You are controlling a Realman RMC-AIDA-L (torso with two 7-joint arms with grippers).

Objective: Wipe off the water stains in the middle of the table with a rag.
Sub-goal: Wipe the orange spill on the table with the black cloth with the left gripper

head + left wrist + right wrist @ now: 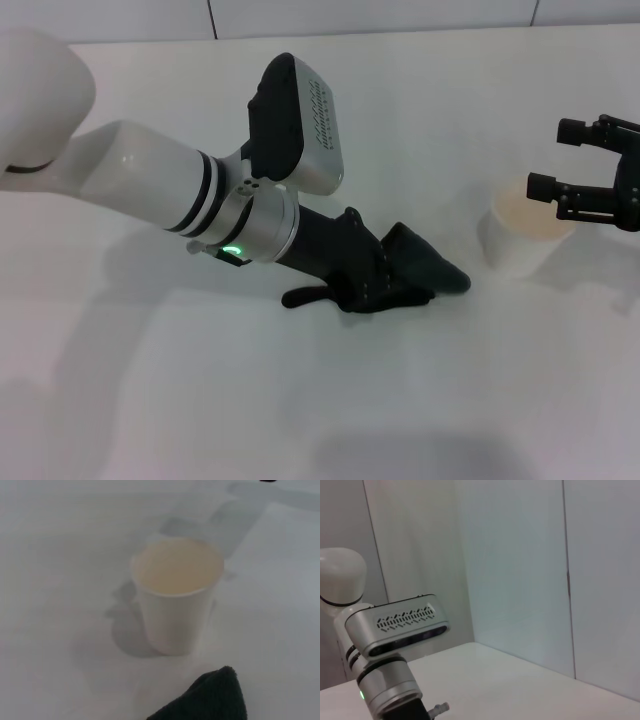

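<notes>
My left gripper reaches low over the middle of the white table, shut on the black rag. The rag is pressed against the surface, and a thin tail of it trails back on the table. One corner of the rag shows in the left wrist view. The water stains do not show; whatever lies under the rag is hidden. At the right edge, my right gripper hangs open and empty just above a cup.
A white paper cup stands upright to the right of the rag, a short gap away; the cup is pale beige inside. A wall runs behind the table's far edge. The right wrist view shows the left arm's wrist and wall panels.
</notes>
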